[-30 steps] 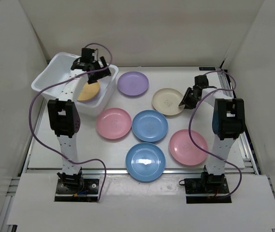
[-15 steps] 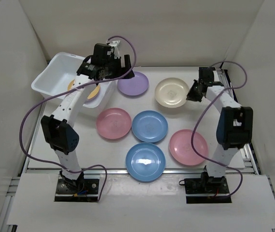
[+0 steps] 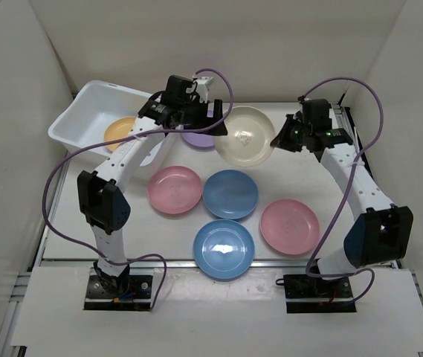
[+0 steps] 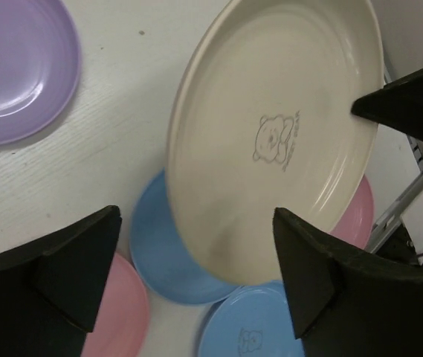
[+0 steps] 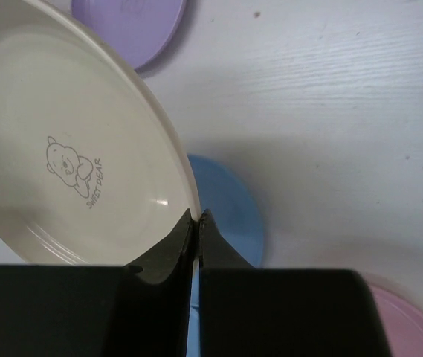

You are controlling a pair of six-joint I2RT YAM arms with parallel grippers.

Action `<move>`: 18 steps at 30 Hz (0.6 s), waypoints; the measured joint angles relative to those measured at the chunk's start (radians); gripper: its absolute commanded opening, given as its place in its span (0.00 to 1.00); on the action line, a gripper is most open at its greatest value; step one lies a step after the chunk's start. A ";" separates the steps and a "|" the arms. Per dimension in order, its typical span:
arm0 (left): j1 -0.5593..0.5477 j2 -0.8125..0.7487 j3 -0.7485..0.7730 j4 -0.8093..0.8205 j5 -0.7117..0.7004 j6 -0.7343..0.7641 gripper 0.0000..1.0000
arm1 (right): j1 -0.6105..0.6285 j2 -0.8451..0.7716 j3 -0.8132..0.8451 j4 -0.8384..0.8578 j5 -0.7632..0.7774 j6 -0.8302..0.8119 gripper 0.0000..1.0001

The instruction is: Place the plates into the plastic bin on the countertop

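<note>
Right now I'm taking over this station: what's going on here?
The right gripper is shut on the rim of the cream plate, holding it tilted above the countertop. The left gripper hovers open near it. One yellow-orange plate lies in the plastic bin. The purple plate, pink plates and blue plates wait on the countertop.

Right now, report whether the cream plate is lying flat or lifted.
Lifted, tilted: the right gripper pinches the cream plate by its rim, over a blue plate.

Cream plate (image 4: 270,141) hangs tilted above a blue plate (image 4: 155,256); purple plate (image 4: 14,71) lies flat on the surface (image 4: 122,111); left pincer (image 4: 196,223) gapes wide.
</note>
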 measured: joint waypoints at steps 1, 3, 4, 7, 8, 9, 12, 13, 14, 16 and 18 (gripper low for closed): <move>-0.003 0.007 0.000 -0.001 0.011 -0.001 0.81 | 0.011 0.000 0.000 -0.010 -0.007 -0.001 0.00; -0.008 0.012 0.000 -0.001 0.021 0.000 0.51 | 0.026 0.000 0.000 -0.018 -0.023 -0.001 0.00; -0.009 0.012 0.000 -0.001 0.020 -0.005 0.42 | 0.028 0.000 0.000 -0.018 -0.028 -0.001 0.00; -0.007 0.011 0.000 0.000 0.003 0.005 0.28 | 0.025 -0.004 0.000 -0.025 -0.034 -0.005 0.00; -0.005 0.011 0.000 0.000 0.000 0.005 0.24 | 0.023 -0.007 0.000 -0.025 -0.038 -0.006 0.00; -0.003 0.011 0.000 -0.001 -0.001 0.003 0.13 | 0.023 -0.010 0.000 -0.025 -0.041 -0.007 0.00; -0.003 0.011 0.000 0.004 -0.022 -0.001 0.10 | 0.023 -0.026 0.000 -0.030 -0.050 -0.009 0.02; -0.003 0.011 0.000 0.001 -0.025 -0.002 0.10 | 0.023 -0.032 0.000 -0.032 -0.051 -0.009 0.05; -0.003 0.011 0.000 0.000 -0.027 -0.002 0.10 | 0.023 -0.037 0.000 -0.035 -0.051 -0.009 0.07; -0.004 0.010 0.000 0.003 -0.036 -0.009 0.10 | 0.024 -0.043 0.000 -0.038 -0.053 -0.007 0.22; -0.003 0.007 -0.007 0.012 -0.049 -0.013 0.10 | 0.025 -0.043 0.000 -0.039 -0.060 -0.005 0.37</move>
